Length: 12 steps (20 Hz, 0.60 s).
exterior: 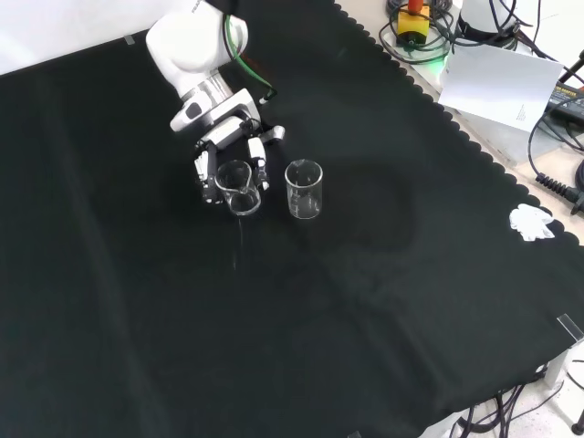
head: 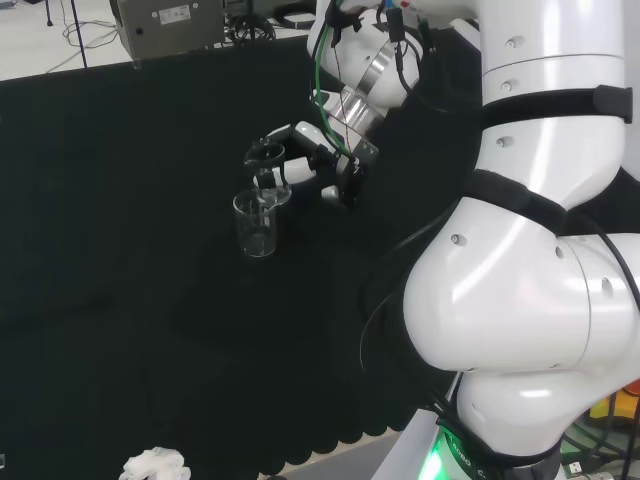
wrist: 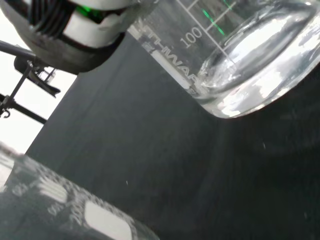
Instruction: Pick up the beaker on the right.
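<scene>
Two clear glass beakers show in the front view. My hand (exterior: pixel 226 137) comes in from the top, and its fingers (exterior: pixel 260 170) curl round the left beaker (exterior: pixel 237 188), which looks slightly tilted. The other beaker (exterior: pixel 304 190) stands free and upright just to its right. In the head view the hand (head: pixel 300 165) grips the farther beaker (head: pixel 270 190), with the free beaker (head: pixel 256 225) close in front of it. The wrist view shows the held beaker's base (wrist: pixel 250 75) beside a finger (wrist: pixel 80 35), and the second beaker's wall (wrist: pixel 75 210) close by.
The arm's white links (head: pixel 520 250) stand at the head view's right. A crumpled white tissue (exterior: pixel 532 222) lies near the cloth's scalloped edge (exterior: pixel 474 146). Beyond that edge are a paper sheet (exterior: pixel 497 82) and cables. A grey box (head: pixel 170 25) sits past the cloth's far side.
</scene>
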Each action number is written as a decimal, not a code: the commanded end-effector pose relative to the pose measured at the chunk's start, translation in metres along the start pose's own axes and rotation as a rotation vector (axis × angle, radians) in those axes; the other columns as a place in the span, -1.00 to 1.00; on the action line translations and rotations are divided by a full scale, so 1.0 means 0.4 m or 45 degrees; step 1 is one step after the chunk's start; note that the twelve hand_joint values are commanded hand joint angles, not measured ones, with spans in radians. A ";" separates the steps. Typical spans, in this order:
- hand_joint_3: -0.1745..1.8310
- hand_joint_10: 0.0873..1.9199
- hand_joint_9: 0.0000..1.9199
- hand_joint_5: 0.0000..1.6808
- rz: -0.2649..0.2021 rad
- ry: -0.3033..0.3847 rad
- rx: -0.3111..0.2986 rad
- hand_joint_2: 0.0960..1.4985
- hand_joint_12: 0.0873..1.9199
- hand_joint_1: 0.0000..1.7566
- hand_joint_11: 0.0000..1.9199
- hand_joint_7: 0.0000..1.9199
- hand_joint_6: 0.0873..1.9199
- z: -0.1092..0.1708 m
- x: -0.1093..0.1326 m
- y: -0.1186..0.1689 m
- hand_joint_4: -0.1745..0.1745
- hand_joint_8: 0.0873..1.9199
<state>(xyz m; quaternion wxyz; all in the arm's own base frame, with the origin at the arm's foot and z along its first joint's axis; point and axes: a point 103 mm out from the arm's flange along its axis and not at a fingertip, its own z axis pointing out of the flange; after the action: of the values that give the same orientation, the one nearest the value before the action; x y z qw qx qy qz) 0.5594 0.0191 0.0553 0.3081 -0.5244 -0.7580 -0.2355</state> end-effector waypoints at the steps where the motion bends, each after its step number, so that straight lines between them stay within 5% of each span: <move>1: -1.00 -1.00 0.77 0.85 -0.023 -0.170 -0.168 0.29 -0.36 0.32 0.54 0.74 -1.00 -0.120 0.060 0.004 0.99 -0.90; 12: -1.00 -1.00 0.82 0.85 0.014 -0.240 -0.253 0.30 -0.39 0.33 0.57 0.77 -1.00 -0.253 0.118 -0.090 0.68 -0.93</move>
<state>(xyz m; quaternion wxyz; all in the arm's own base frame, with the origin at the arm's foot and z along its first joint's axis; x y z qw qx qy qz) 0.5551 -0.0100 0.1382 0.2070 -0.5548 -0.7660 -0.2502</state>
